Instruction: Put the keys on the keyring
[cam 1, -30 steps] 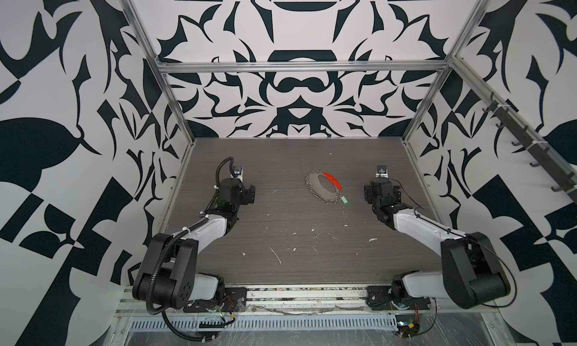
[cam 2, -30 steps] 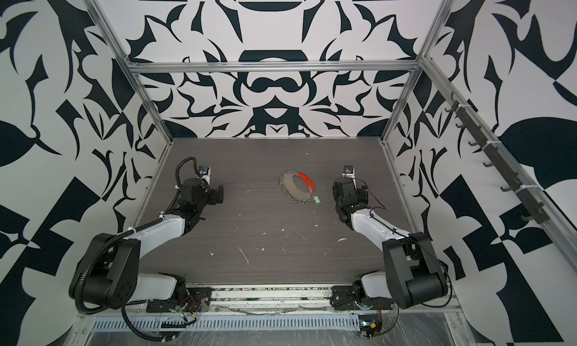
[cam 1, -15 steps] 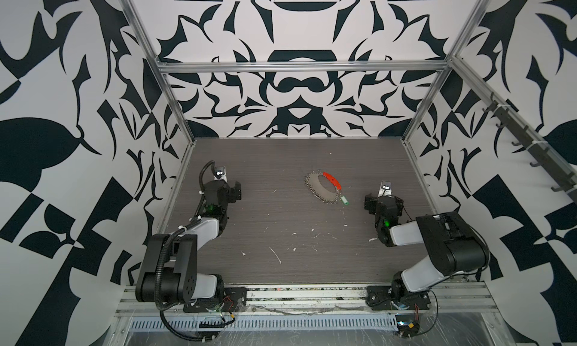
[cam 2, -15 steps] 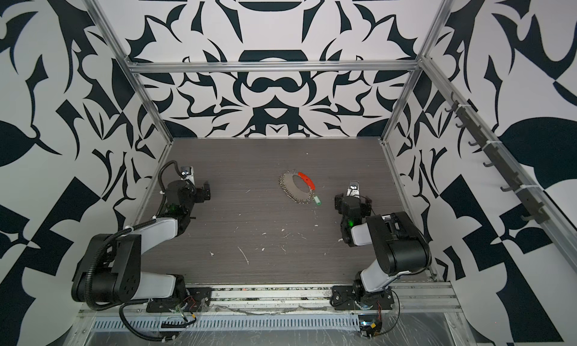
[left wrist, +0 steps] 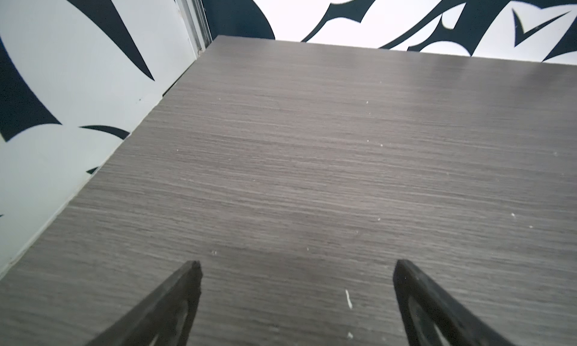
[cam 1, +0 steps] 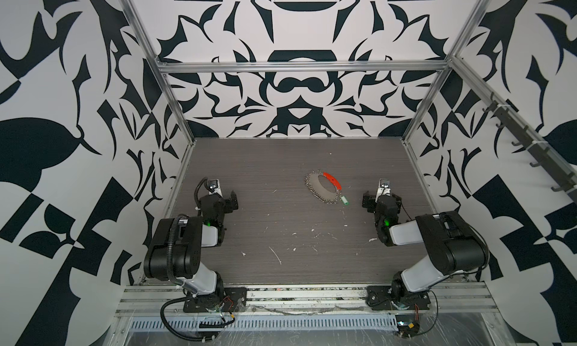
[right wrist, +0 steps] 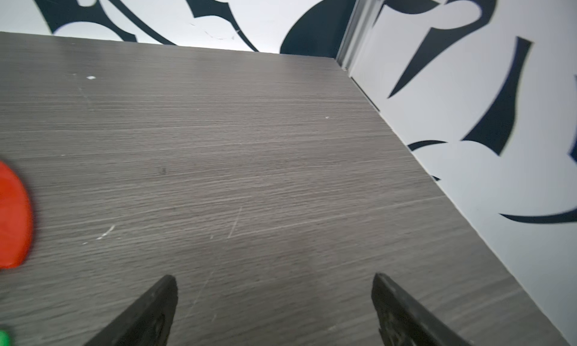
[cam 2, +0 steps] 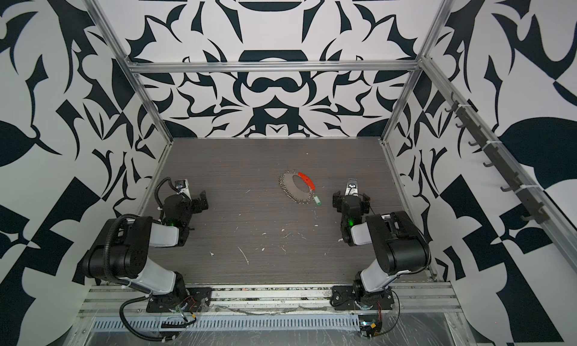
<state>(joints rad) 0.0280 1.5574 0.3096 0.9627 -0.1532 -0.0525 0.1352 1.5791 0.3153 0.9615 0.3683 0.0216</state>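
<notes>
Both top views: keyring (cam 1: 317,195) flat on grey wood-grain table (cam 1: 265,172), right of centre; green keys tag (cam 1: 344,201) touching its near end, below red-orange segment (cam 1: 332,180). Wide-spread, empty left gripper (left wrist: 296,266) near left wall; equally spread, empty right gripper (right wrist: 274,280) near tag, apart from it. White flecks (cam 1: 276,256) across near table half. Black-and-white patterned walls (cam 1: 296,94), aluminium frame (cam 1: 299,67).
</notes>
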